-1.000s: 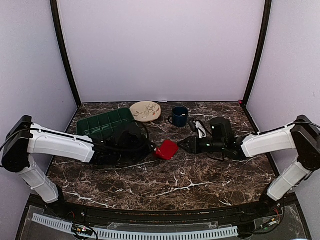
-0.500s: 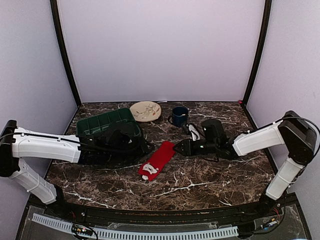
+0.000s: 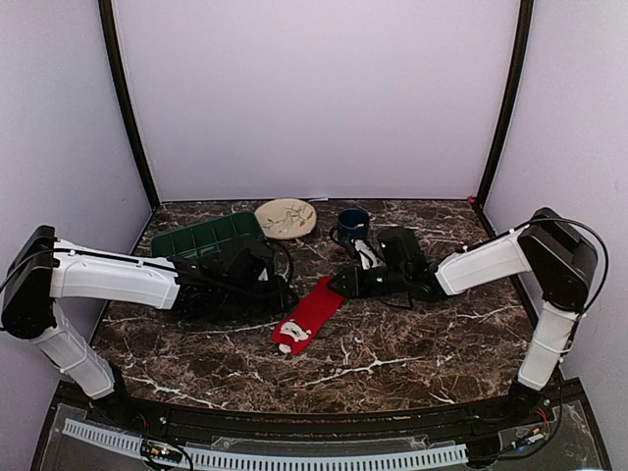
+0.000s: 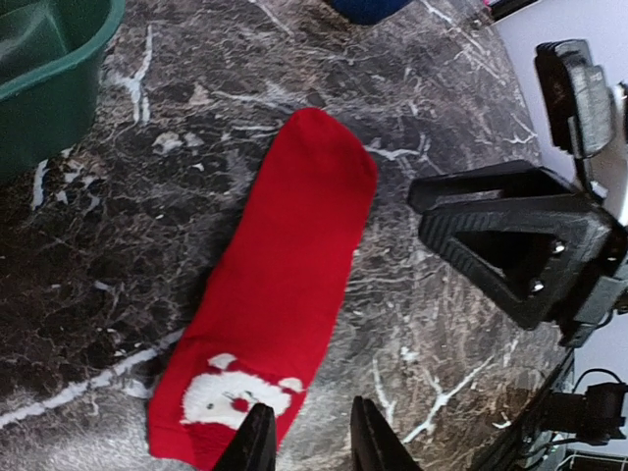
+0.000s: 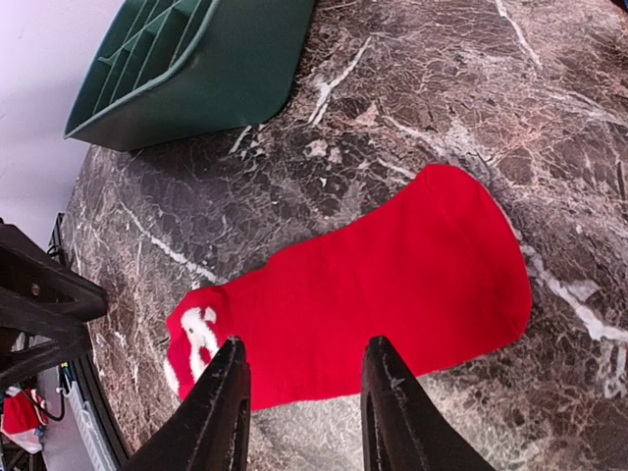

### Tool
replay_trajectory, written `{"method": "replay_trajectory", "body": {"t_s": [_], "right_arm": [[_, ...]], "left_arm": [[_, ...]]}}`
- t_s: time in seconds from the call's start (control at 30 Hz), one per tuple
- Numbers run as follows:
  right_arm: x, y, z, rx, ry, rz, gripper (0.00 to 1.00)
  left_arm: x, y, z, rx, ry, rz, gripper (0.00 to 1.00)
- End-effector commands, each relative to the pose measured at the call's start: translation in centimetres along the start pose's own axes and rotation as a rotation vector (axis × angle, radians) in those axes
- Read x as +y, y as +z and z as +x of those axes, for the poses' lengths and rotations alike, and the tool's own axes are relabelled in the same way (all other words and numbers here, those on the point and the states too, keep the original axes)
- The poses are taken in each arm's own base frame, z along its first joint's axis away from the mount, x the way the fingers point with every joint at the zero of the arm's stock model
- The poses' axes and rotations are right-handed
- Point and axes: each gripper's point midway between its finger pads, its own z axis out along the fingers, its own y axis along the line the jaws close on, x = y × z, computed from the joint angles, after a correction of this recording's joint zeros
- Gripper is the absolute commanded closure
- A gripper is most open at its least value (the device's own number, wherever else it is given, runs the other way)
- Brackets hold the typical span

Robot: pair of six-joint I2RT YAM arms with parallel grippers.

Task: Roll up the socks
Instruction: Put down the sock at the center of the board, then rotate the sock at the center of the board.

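Red sock flat, unrolled, mid worktop. By its white-patterned end, left pincer slightly apart, empty; near rounded end, right pincer apart, empty. We judge fabric light, limp: we pinch end edge, roll.

Cut off, covered or too small to name.
Left wrist view: only the tips of the left gripper above the bottom edge, one covering a corner of the cuff of the sock; just a corner of the green tray at top left, a sliver of the blue mug at the top. Right wrist view: right gripper likewise down to two tips; red and white scrap in the bottom left corner too small to name. Top view: white thing by the mug half behind the right arm, unidentifiable.
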Motion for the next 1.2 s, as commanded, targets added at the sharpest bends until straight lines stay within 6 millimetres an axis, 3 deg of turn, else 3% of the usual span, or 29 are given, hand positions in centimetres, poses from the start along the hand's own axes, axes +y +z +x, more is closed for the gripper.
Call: {"method": "replay_trajectory", "body": {"t_s": [0.0, 0.37, 0.67, 0.83, 1.17], "right_arm": [[0.3, 1.2, -0.4, 0.014, 0.003, -0.007, 0.64], [-2.1, 3.9, 0.5, 0.058, 0.056, 0.027, 0.64], [-4.8, 4.9, 0.3, 0.076, 0.100, 0.064, 0.64], [-6.0, 5.0, 0.2, 0.081, 0.118, 0.080, 0.64], [-7.5, 5.5, 0.1, 0.118, 0.135, 0.073, 0.64]], "left_arm": [[2.0, 1.0, 1.9, 0.090, 0.115, -0.032, 0.72], [3.9, 3.6, 5.4, 0.268, 0.193, -0.092, 0.77], [5.1, 3.6, 8.2, 0.396, 0.191, -0.092, 0.88], [4.4, 3.6, 10.1, 0.490, 0.180, -0.028, 0.94], [1.4, 3.6, 12.6, 0.609, 0.210, 0.090, 0.95]]}}
